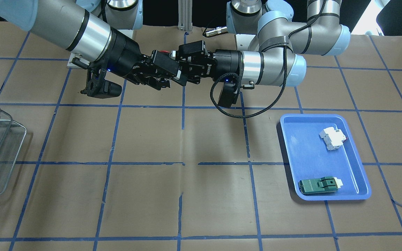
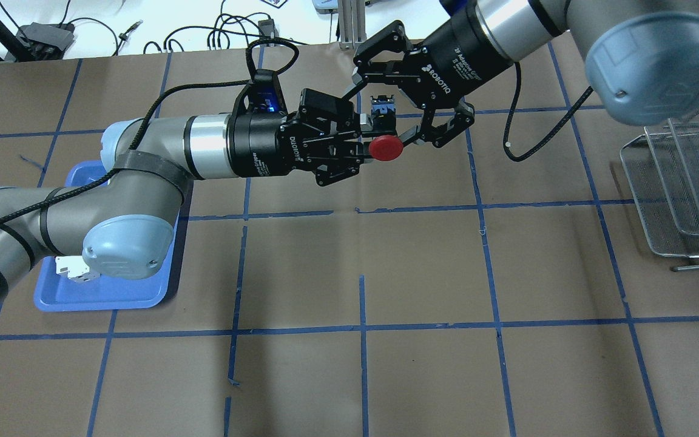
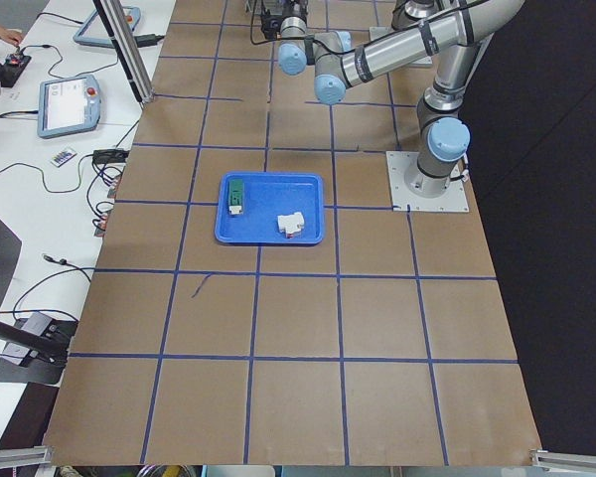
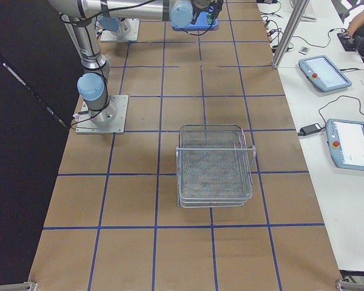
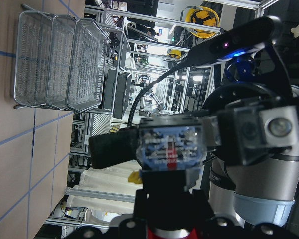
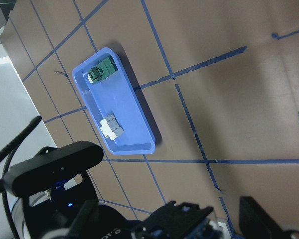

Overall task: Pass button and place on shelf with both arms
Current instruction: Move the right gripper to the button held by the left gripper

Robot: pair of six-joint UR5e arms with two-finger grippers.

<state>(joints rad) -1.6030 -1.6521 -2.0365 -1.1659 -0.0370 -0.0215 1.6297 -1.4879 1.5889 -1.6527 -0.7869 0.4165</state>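
While left jaws clamp button [image 2: 384, 147], cap toward robot, block away, right jaws spread wide.

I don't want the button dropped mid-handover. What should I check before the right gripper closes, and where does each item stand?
1. Left gripper shut on the button: ok.
2. Right gripper open and straddling the button: ok.
3. Right gripper squarely lined up for its grasp: cannot tell.
4. Button held up off the table: ok.
5. Shelf standing on the right arm's side of the table: ok.
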